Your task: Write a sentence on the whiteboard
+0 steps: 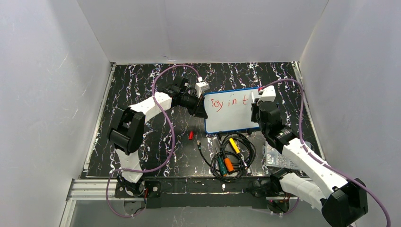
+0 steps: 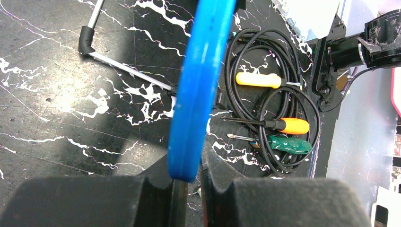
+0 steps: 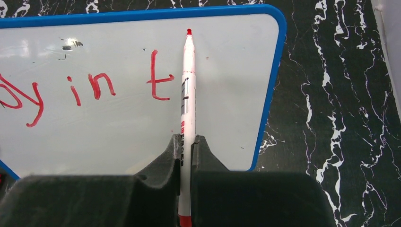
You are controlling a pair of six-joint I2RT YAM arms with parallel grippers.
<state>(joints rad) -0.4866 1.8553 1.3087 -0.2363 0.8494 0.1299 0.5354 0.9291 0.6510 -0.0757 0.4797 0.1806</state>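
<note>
- Top external view: the small white rectangular whiteboard with a blue rim sits mid-table between the two arms. The thin red handwritten lettering runs along its upper part and reads roughly "Joy in t".
  - The left gripper meets the board's left edge.
  - The right gripper hangs over its right end.
  - In front of the board lie a coil of black cable and a small red cap.
- Left wrist view: the jaws are pinched on the blue rim, which is seen edge-on rising straight away from the fingers. The left arm holds the board up off the dark marbled tabletop. Whether the board's lower edge touches the table I cannot tell.
- Right wrist view: the jaws are clamped on a slim white marker with a red tip.
  - Its long axis points straight away from the fingers and up the board face — crossing the line of writing at a right angle.
  - The barrel lies just right of the "t", and the tip is above it, near the top rim.
  - Whether the tip touches the board is unclear.
- What the next stroke turns on, as I judge it: the right arm does the writing, and blank board lies to the right of and below the tip. Only a narrow strip is left before the right rim, while the lower half is free for a second line.
</note>
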